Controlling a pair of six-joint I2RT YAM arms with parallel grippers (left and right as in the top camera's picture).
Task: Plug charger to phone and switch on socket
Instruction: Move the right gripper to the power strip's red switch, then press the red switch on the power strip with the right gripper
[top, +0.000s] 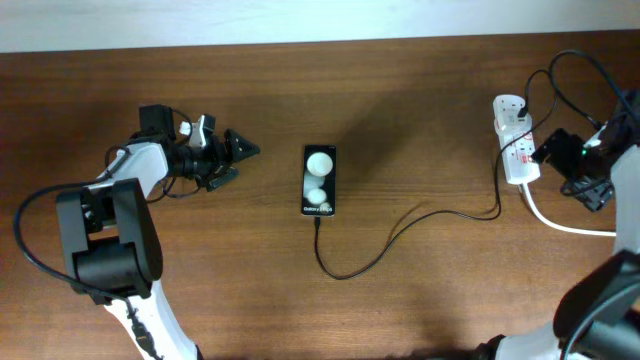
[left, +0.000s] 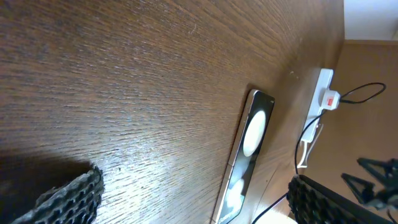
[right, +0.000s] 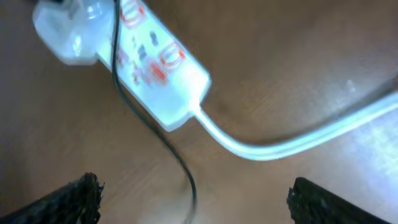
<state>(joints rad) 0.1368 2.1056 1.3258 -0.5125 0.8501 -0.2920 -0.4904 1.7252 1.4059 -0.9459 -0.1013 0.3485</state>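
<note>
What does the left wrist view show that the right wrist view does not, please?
Only the left wrist view shows the phone, lying flat with its two white round patches, and the left fingers, spread in the foreground. Only the right wrist view clearly shows the thick white cord leaving the end of the socket, and the right fingers, also spread. Both share the socket, far off in the left wrist view and close in the right, the thin black charger cable by it, and the wooden table.

White lettering on the phone (top: 319, 180), too small to read, red marks on the socket (right: 168, 87) (blurred, unreadable)
</note>
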